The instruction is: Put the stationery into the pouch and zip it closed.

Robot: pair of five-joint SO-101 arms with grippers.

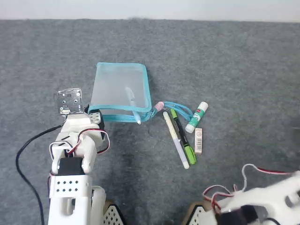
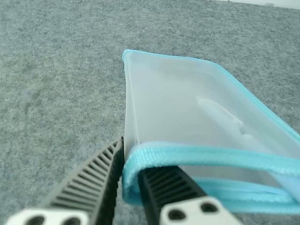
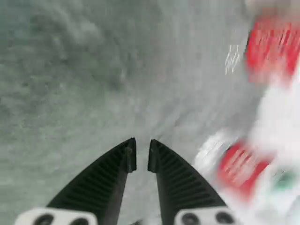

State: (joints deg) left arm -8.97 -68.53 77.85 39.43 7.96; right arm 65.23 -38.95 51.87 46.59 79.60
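A translucent pouch (image 1: 119,86) with cyan trim lies flat on the grey mat. A white pen (image 1: 133,106) lies in it, its tip poking out of the open edge. My left gripper (image 1: 96,117) is shut on the pouch's near left corner. In the left wrist view that cyan edge (image 2: 140,161) sits pinched in the left gripper (image 2: 131,161). Right of the pouch lie a white pen (image 1: 176,139), a green marker (image 1: 183,137), a glue stick (image 1: 197,117) and a small white eraser (image 1: 198,140). My right gripper (image 3: 142,155) hangs shut over bare mat, holding nothing.
A cyan strap (image 1: 180,109) and a pink zipper pull (image 1: 159,106) trail from the pouch's right corner, touching the loose pens. The right arm's body (image 1: 262,201) sits at the near right corner. Blurred red and white shapes (image 3: 243,164) lie beside the right gripper.
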